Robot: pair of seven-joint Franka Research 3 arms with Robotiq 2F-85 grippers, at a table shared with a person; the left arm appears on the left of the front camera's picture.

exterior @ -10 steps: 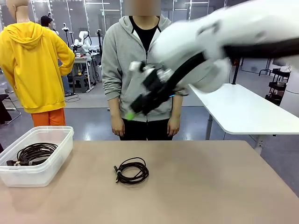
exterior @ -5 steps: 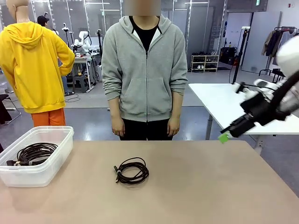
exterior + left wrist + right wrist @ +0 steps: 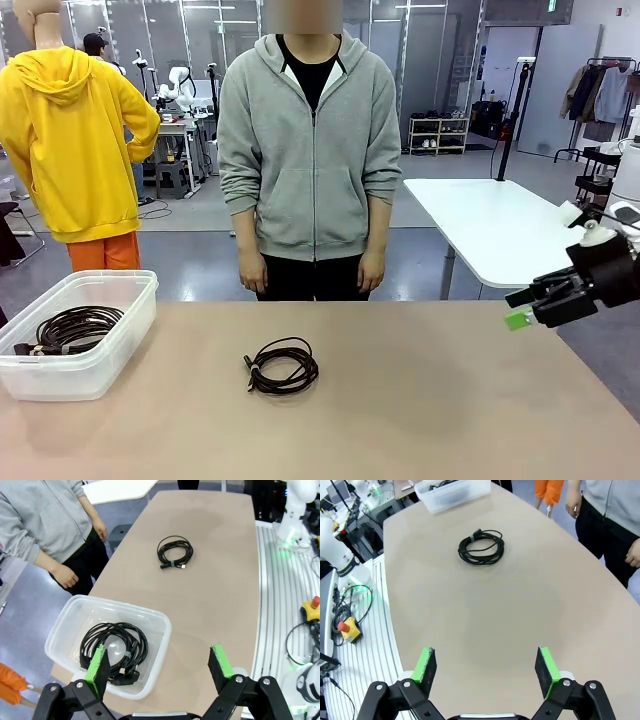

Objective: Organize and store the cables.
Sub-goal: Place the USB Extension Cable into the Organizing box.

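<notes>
One loose cable coil (image 3: 282, 366) sits on the tabletop (image 3: 420, 400), well ahead of the right gripper (image 3: 487, 665) in the right wrist view, a bit to its left and far off. Right gripper: jaws spread wide, nothing btwn the green pads, hovering off the table's edge on the robot's right side. Left gripper (image 3: 160, 666): also wide open, empty, hanging above the clear plastic bin (image 3: 150, 652); a 2nd, bigger coil (image 3: 114, 651) already lies in that bin, right under its left pad. Loose coil is well ahead of the left gripper, far across the table.

Handling, my read: thin black cable, light, soft and floppy, so it prob sags and the loops could fan out if only one strand is pinched. A small band (image 3: 172, 563) seems to wrap the bundle on one side w/ the plug ends (image 3: 181, 566) close by; best bet is to grab across the whole bundle at or next to that band, where the turns are held together. Jacket looks smooth, maybe a bit slippery vs. the pads. Low profile on the table, so pads need to come nearly to the surface. Not fragile, but avoid crushing the plugs.
</notes>
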